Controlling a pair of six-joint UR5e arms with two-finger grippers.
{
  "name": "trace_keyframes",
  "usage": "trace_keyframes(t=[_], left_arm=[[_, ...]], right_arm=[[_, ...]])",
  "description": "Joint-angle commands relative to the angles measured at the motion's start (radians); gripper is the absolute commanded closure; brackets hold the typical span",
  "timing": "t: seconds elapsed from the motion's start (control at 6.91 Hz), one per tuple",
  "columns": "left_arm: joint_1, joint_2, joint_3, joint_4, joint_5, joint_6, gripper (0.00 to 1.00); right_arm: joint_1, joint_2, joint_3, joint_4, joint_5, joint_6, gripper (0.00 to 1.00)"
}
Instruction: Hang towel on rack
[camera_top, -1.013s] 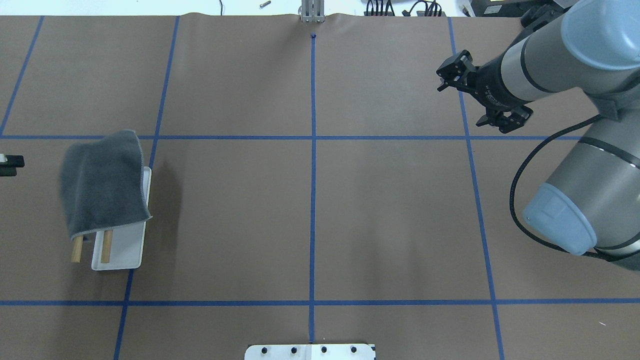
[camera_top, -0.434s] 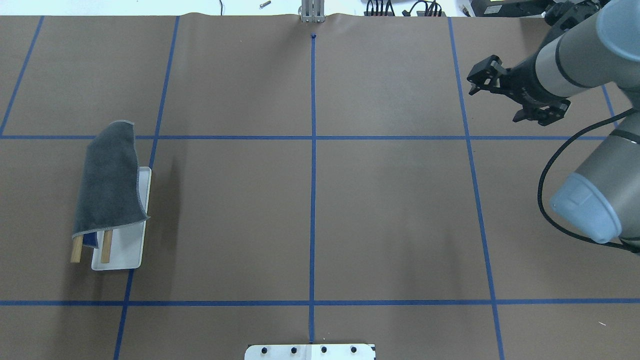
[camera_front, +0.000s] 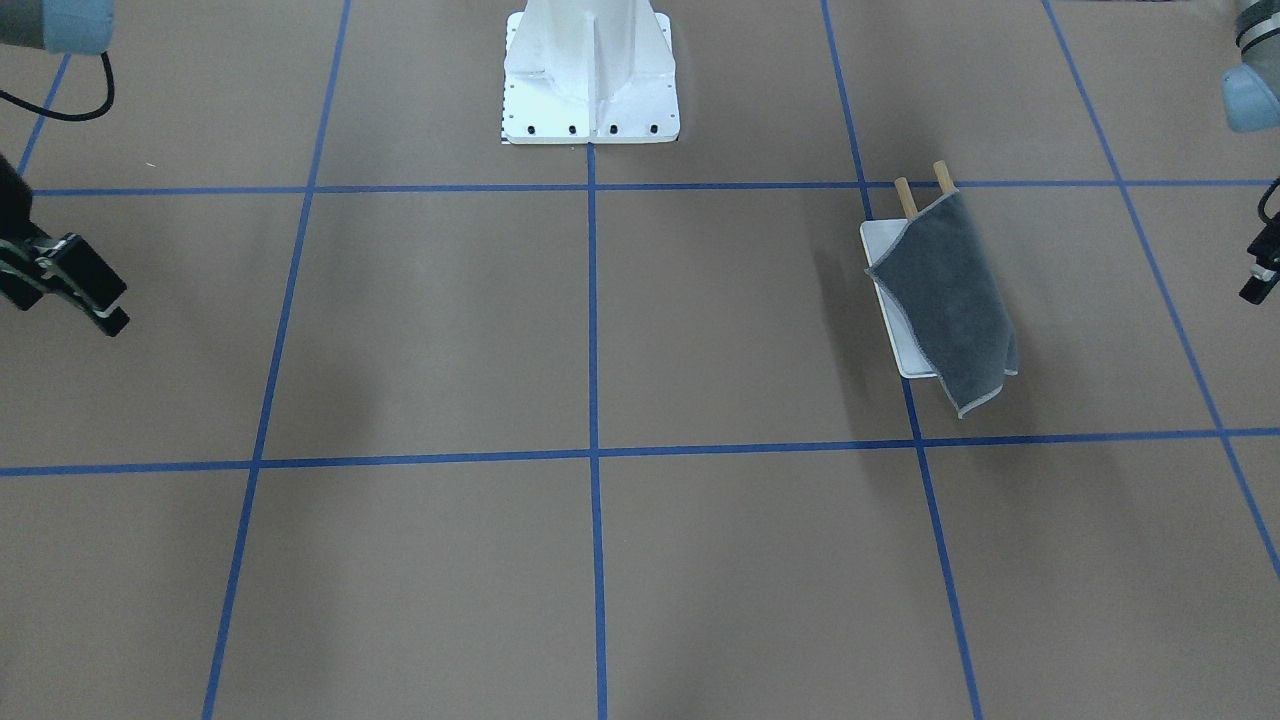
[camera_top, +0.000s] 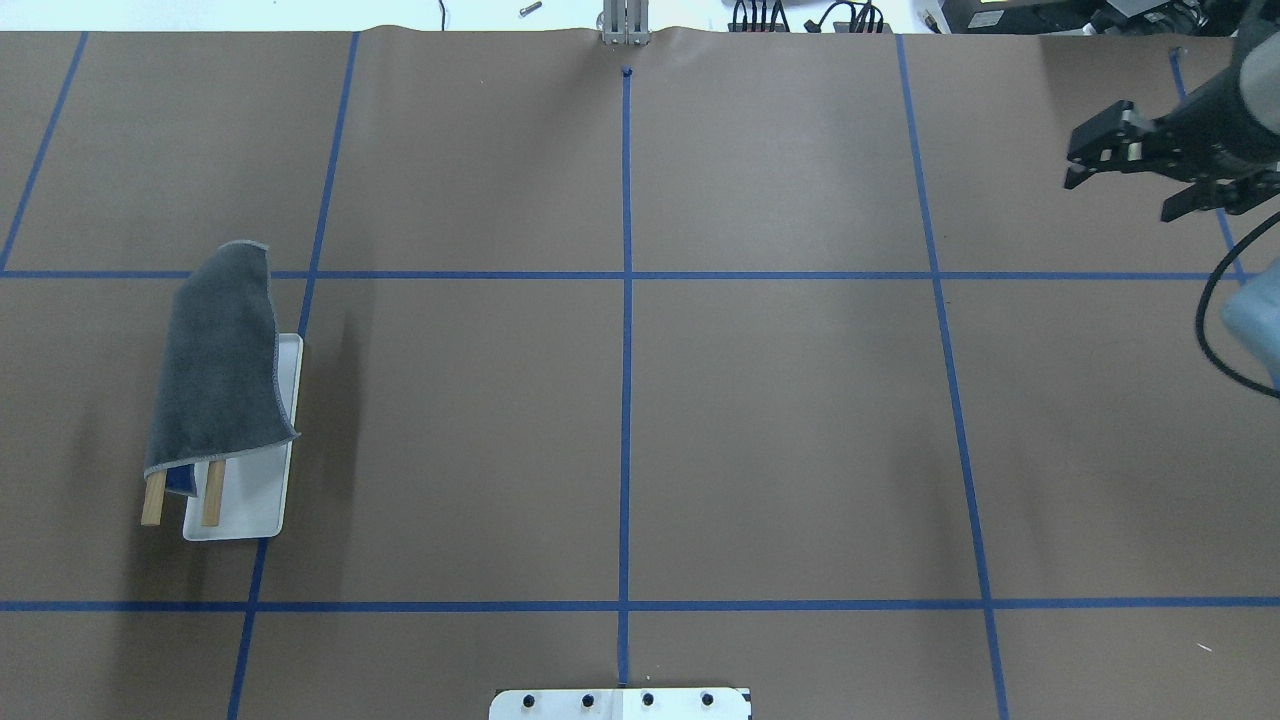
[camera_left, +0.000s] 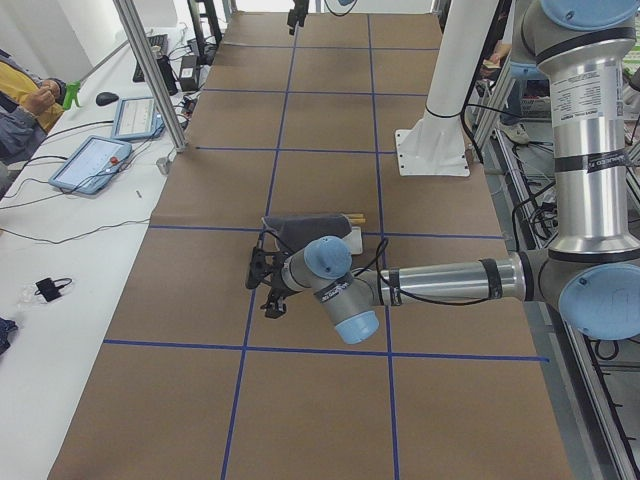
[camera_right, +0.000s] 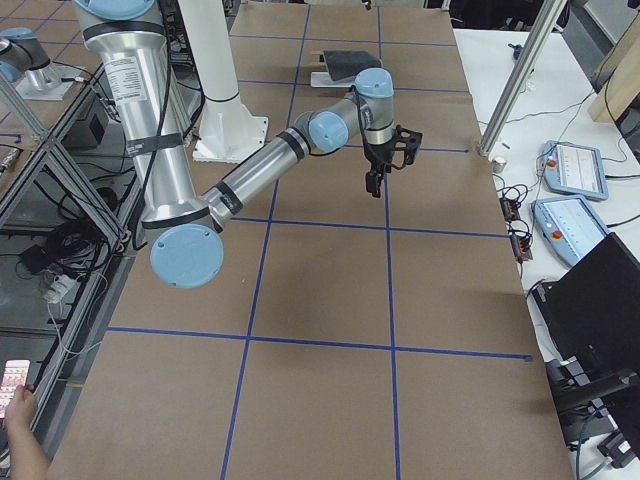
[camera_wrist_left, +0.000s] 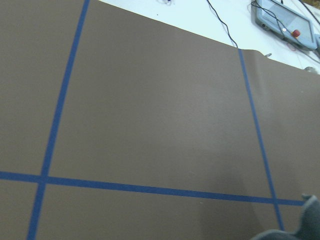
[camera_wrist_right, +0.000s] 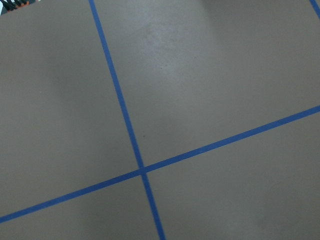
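Brown paper (camera_top: 780, 420) gridded with blue tape (camera_top: 625, 400) spreads flat below the right gripper (camera_right: 390, 165); past it, a white bench (camera_right: 495, 80) holds two tablets (camera_right: 572, 166).

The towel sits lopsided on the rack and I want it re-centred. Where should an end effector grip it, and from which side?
Probably the pale-stitched corner of the grey cloth towel that overhangs the far end of the white-based, wooden-rod rack. It hangs free of rods and base, so approach from the table's far side, opposite the robot.

Bright, even overhead light; soft diffuse shadows; wrist views slightly blurred.
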Motion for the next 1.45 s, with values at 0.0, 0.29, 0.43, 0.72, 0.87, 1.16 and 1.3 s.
trace_keyframes(t=[0.0, 0.29, 0.43, 0.72, 0.87, 1.16, 1.3], left_arm=[[-0.081, -0.029, -0.007, 0.276, 0.046, 0.402, 0.02], [-0.133, -0.091, -0.011, 0.559, -0.109, 0.496, 0.02], [-0.142, -0.099, -0.011, 0.663, -0.191, 0.514, 0.02], [-0.162, -0.14, -0.048, 0.89, -0.264, 0.65, 0.02], [-0.163, -0.152, -0.115, 1.043, -0.264, 0.667, 0.02], [-0.164, -0.163, -0.255, 1.28, -0.255, 0.698, 0.02], [-0.166, -0.159, -0.26, 1.285, -0.255, 0.751, 0.02]], right_arm=[[0.203, -0.042, -0.152, 0.0, 0.189, -0.425, 0.0], [0.309, -0.138, -0.236, 0.002, 0.192, -0.794, 0.0], [0.34, -0.176, -0.311, 0.003, 0.189, -1.006, 0.0], [0.372, -0.19, -0.408, 0.003, 0.185, -1.184, 0.0], [0.372, -0.198, -0.419, 0.003, 0.173, -1.186, 0.0], [0.372, -0.201, -0.416, 0.003, 0.175, -1.18, 0.0], [0.372, -0.201, -0.416, 0.003, 0.177, -1.18, 0.0]])
